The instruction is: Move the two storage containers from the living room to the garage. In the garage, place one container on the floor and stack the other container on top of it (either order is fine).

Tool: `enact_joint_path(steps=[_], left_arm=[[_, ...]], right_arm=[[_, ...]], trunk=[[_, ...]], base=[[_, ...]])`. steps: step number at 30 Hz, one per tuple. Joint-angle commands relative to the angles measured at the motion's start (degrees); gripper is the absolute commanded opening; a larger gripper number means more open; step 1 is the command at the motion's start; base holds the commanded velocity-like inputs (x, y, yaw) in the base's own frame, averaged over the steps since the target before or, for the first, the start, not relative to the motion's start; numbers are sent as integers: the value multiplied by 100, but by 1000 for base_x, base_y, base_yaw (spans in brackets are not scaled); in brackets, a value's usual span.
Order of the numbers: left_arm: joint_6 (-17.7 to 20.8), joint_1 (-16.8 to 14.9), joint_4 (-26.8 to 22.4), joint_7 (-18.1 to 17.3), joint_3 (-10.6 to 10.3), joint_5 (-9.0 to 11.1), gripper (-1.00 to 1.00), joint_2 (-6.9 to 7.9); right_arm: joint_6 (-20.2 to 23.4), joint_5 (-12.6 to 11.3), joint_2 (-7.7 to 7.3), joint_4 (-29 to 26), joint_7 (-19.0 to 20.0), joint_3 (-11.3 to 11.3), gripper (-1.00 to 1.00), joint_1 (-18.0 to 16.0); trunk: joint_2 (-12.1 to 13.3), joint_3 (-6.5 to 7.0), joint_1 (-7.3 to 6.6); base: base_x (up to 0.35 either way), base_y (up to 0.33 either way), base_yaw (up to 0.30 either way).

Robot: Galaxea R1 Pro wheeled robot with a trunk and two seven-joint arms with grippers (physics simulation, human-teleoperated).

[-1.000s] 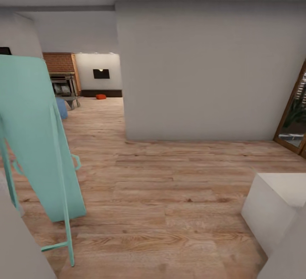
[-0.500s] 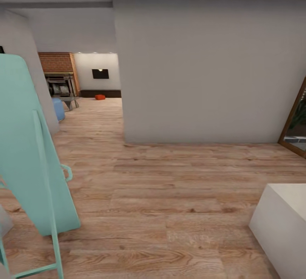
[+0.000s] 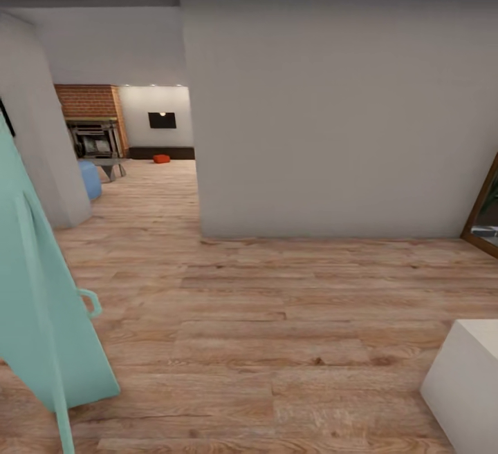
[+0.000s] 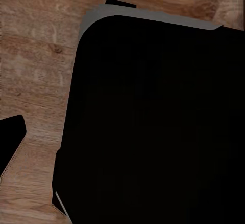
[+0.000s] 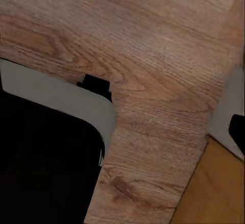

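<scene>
Far off, through the opening on the left, lies the living room with its red brick fireplace (image 3: 88, 103) and black wall TV (image 3: 162, 120). One small red-orange storage container (image 3: 161, 158) sits on the wood-plank floor there, in front of the long dark low bench (image 3: 166, 153). Both wrist views look down on light wood planks and on the dark body of the robot (image 4: 153, 127), (image 5: 46, 162).
A large grey wall block (image 3: 325, 115) stands straight ahead, with the passage to its left. A tall turquoise folding board (image 3: 41, 316) leans close at the left. A white box (image 3: 467, 385) is at the lower right, a wood-framed door (image 3: 484, 209) at the right edge, and a blue seat (image 3: 88, 179) near the fireplace.
The whole head view has shifted as the robot moves forward: the turquoise board slides off to the left, the white box down to the right, and the wall ahead looms larger.
</scene>
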Motion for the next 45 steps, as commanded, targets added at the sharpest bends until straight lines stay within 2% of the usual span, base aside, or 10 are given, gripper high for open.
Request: enact_joint_path(steps=[1,2,5,9,14,18,36,45], left_arm=[[-11,1,-6,6,4,27,100,3],[-12,1,-7,6,4,27,100,8],[-13,1,-11,7,4,43,100,14],[-13,2,-52,6,4,141,100,18],[-5,3,-436,9,4,222,100,22],[62,1,-539,9,3,234,100,30],[217,1,-467,-61,4,245,100,53],[666,4,-473,-63,4,232,100,54]], right_arm=[[-27,79,14,21,0,49,100,-6],[-19,193,25,23,2,49,100,-6],[-16,333,31,25,5,43,100,-6],[-28,383,14,26,2,41,100,-6],[-45,396,1,26,-5,36,100,-6],[-49,401,-1,26,-7,33,100,-6],[-23,384,35,26,-25,24,100,-6],[35,366,68,26,-17,23,100,-6]], trunk=[[-2,-5,3],[-2,-5,3],[-2,-5,3],[-2,-5,3],[-2,-5,3],[-2,-5,3],[-2,-5,3],[-2,-5,3]], base=[[327,0,0],[327,0,0],[327,0,0],[327,0,0],[327,0,0],[327,0,0],[327,0,0],[327,0,0]])
